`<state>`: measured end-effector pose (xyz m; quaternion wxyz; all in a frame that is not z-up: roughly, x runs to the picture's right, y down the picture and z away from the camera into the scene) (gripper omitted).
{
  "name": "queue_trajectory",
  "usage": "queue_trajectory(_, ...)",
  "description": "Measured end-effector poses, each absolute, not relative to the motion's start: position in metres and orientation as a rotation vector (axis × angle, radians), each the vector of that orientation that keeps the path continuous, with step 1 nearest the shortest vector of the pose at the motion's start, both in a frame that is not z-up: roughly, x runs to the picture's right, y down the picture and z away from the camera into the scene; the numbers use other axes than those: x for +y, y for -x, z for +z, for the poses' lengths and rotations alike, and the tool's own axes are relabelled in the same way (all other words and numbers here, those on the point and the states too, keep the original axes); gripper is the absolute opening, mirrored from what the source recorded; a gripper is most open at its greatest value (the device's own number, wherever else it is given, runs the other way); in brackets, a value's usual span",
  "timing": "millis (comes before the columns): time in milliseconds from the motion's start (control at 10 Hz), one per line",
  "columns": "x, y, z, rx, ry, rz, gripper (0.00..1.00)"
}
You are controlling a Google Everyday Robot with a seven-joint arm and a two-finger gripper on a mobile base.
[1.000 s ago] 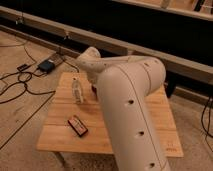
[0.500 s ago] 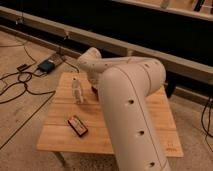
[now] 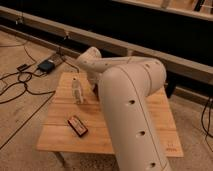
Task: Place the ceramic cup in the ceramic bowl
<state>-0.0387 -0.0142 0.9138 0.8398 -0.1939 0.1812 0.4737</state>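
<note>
Nearest the camera, the robot's thick cream-white arm [image 3: 132, 115] fills the lower right and sweeps up toward 11 o'clock over the pale wooden table [image 3: 60, 137]. At about 8 o'clock on the tabletop lies a small flat dark rectangular packet with a reddish edge [image 3: 77, 125]. Beyond it, near 10 o'clock, stands a slim, pale upright bottle [image 3: 77, 91].

The gripper [image 3: 95, 89] sits at the arm's far end, just right of the bottle, low over the table; whether its jaws are spread or pressed together cannot be told.

The small white ceramic cup does not show, and whether any of the dark maroon ceramic bowl does cannot be told; the cup and at least part of the bowl are probably hidden behind the arm.

As a judgement, a glazed ceramic cup would be stiff, fairly light, slippery and chip-prone, so a grip across the rim or 2 opposite walls, with a gentle set-down, seems wise.

Farthest off, black cables [image 3: 20, 82] trail over the floor.
</note>
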Motion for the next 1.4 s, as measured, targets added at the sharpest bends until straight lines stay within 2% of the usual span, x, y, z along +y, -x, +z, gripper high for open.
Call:
queue_trajectory(700,-0.066,-0.005,0.847,0.3,0.273,1.213,0.8)
queue_trajectory(900,-0.062,-0.006,0.826,0.236,0.304,1.295,0.8)
queue_trajectory(1100,-0.048,0.002,0.804,0.13,0.404,1.433,0.8)
queue_trajectory(1400,-0.042,0.009,0.794,0.085,0.45,1.492,0.8)
